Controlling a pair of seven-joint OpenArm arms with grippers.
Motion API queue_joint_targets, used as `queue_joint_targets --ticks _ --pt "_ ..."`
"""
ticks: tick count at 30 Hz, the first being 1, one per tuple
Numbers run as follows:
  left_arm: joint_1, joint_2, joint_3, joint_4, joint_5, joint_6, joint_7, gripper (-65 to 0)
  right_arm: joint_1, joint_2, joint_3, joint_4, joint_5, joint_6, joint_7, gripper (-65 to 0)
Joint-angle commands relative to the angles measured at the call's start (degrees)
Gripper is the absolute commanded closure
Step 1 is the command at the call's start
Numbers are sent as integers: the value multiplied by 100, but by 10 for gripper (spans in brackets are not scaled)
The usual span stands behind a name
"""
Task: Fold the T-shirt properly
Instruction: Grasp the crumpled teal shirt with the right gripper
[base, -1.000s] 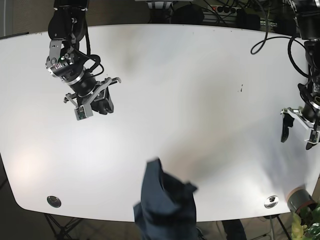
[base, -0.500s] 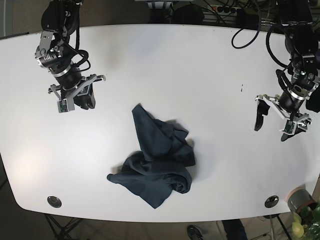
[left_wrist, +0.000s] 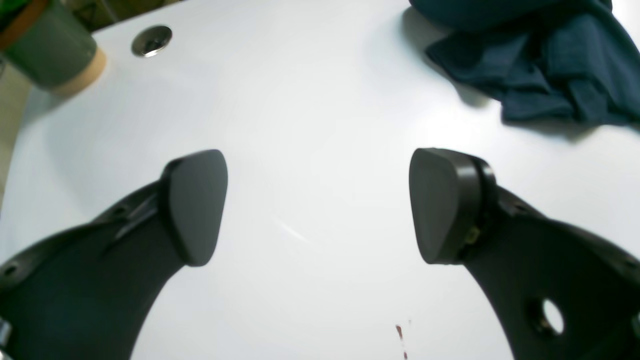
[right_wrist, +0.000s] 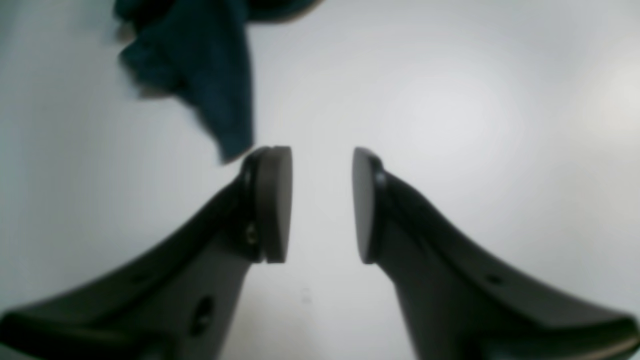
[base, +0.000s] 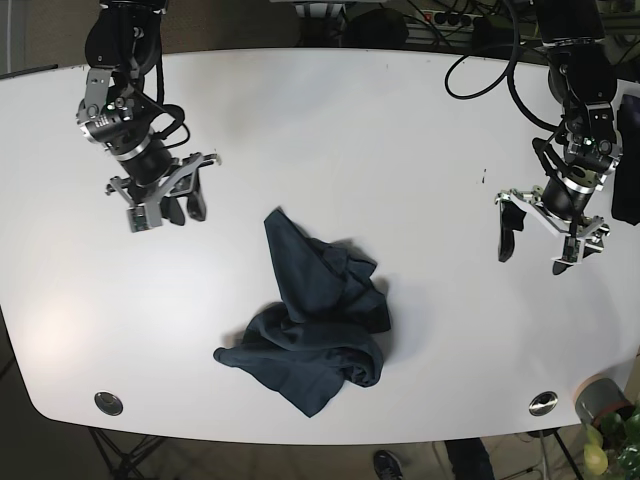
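Both arms shifted slightly inward. T-shirt (base: 314, 325) lay crumpled on bench (base: 400, 150), untouched. Left tool (base: 540, 240) spread wide; right tool (base: 172, 205) parted narrowly, empty.

Soft, matt dark-blue cloth T-shirt (base: 312, 325) rumpled on a smooth, faintly glossy white table (base: 400, 150)

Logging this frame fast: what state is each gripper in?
Left gripper: open, empty.
Right gripper: open, narrower gap, empty.
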Motion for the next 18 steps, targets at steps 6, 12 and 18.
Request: queue_joint_targets --ticks 6,12,18 --pt "-84 91 -13 65 -29 403 -138 -518 440 58 -804 83 53 48 118 -417" --pt "-155 285 -39 56 -21 420 -138 -518 1038 23 -1472 -612 -984 48 118 -417" --pt "-137 293 -39 12 -21 420 -138 -518 1636 15 -1920 -1676 -1503 48 118 -422"
